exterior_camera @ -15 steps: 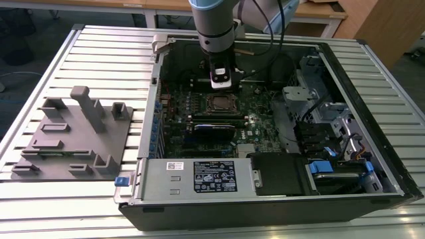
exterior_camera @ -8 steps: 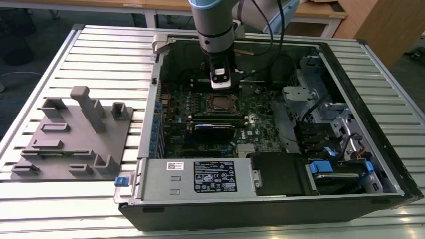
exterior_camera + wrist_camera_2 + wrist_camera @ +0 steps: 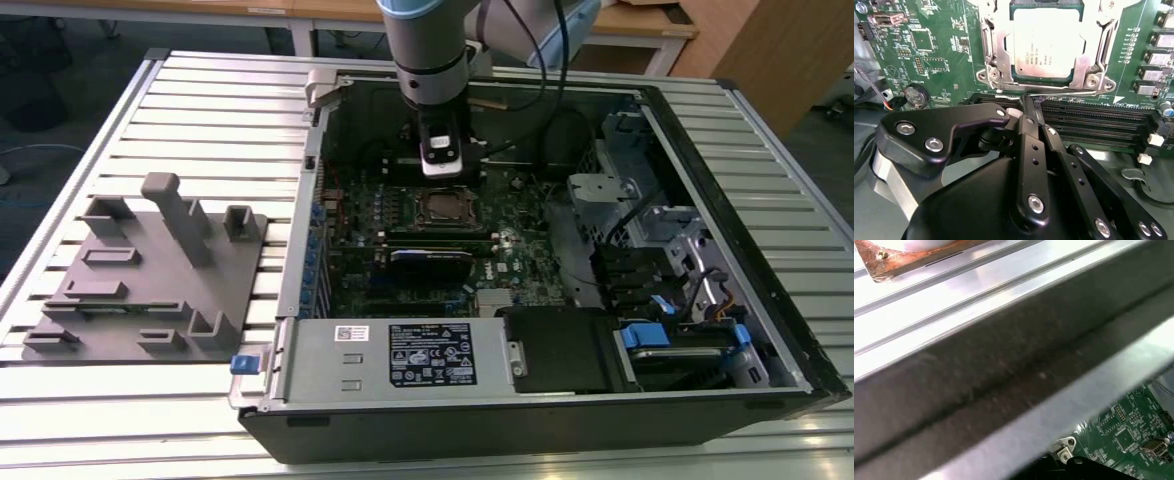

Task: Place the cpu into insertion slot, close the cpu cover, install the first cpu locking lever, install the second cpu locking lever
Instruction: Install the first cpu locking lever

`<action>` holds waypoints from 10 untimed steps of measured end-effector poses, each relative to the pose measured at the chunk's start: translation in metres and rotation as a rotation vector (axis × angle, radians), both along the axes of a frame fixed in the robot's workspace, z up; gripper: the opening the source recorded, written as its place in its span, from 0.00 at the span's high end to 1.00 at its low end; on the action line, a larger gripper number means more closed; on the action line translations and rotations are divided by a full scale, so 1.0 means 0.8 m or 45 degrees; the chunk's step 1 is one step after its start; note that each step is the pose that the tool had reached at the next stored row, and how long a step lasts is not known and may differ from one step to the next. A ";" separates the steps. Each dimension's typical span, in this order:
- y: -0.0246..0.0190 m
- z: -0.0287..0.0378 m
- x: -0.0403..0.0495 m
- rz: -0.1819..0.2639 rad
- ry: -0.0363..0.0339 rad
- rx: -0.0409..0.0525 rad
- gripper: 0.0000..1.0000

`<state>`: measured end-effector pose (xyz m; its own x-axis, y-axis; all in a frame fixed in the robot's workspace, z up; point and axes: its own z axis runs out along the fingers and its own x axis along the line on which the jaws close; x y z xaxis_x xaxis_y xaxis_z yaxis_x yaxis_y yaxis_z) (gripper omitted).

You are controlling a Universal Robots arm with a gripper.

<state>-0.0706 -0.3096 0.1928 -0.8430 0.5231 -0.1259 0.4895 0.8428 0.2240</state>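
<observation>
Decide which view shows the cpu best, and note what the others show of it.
The second wrist view: the cpu lies close up, its silver top framed by the cpu cover. In the exterior view it is a small square deep in the case. The first wrist view looks at the case's edge and a motherboard corner.

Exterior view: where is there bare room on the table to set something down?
Bare slatted table lies on the exterior view's left, between the grey fixture tray and the far edge, plus a narrower strip along the near edge. Inside the computer case it is crowded, most around the cpu under the robot arm.
</observation>
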 end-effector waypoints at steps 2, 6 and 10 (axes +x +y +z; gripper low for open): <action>0.0019 -0.0012 0.000 -0.002 0.0002 -0.002 0.90; 0.0038 -0.0020 -0.001 -0.003 0.0000 -0.004 0.90; 0.0041 -0.0016 -0.001 -0.003 -0.0003 -0.012 0.90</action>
<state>-0.0713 -0.3064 0.1915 -0.8416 0.5239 -0.1309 0.4915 0.8436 0.2165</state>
